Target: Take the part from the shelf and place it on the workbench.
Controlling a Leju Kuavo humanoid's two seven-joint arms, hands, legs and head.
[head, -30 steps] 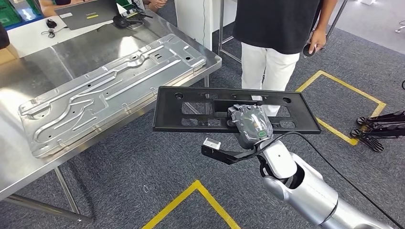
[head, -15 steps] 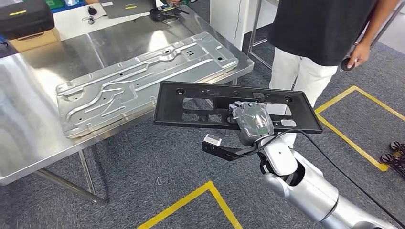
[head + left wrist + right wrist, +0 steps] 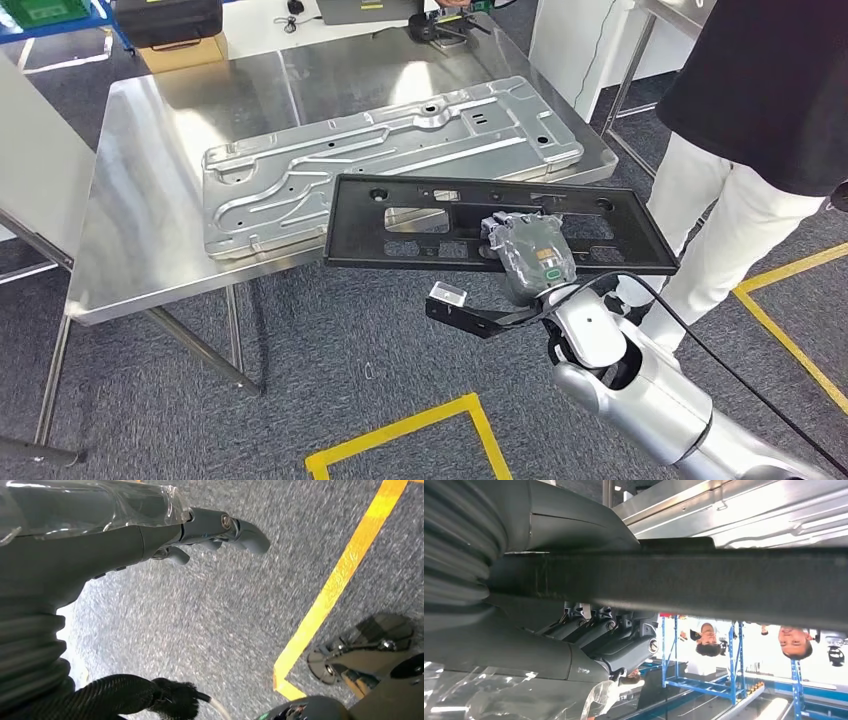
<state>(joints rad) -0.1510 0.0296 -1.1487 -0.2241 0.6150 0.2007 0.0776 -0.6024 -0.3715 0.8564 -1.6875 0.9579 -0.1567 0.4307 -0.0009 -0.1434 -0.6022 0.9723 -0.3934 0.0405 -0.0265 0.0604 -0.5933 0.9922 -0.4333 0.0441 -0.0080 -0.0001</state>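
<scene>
A long flat black plastic part (image 3: 360, 226) with several cut-outs is held level by my right hand (image 3: 530, 256), which grips it near the middle of its near edge. In the head view the part's far edge overlaps the near edge of the steel workbench (image 3: 150, 250). In the right wrist view the part's edge (image 3: 699, 582) runs as a dark bar between the thumb and the fingers (image 3: 614, 640). My left hand (image 3: 100, 535) hangs over the grey carpet, fingers apart and holding nothing.
A large stamped metal panel (image 3: 380, 150) lies across the workbench's middle. A black case (image 3: 165, 18) and a cardboard box (image 3: 185, 50) sit at its far end. A person (image 3: 740, 150) stands close on the right. Yellow tape (image 3: 400, 435) marks the carpet.
The camera has turned, so the workbench has slid toward the picture's middle and the person toward the right edge. The black part stays gripped in my right hand at the same height.
</scene>
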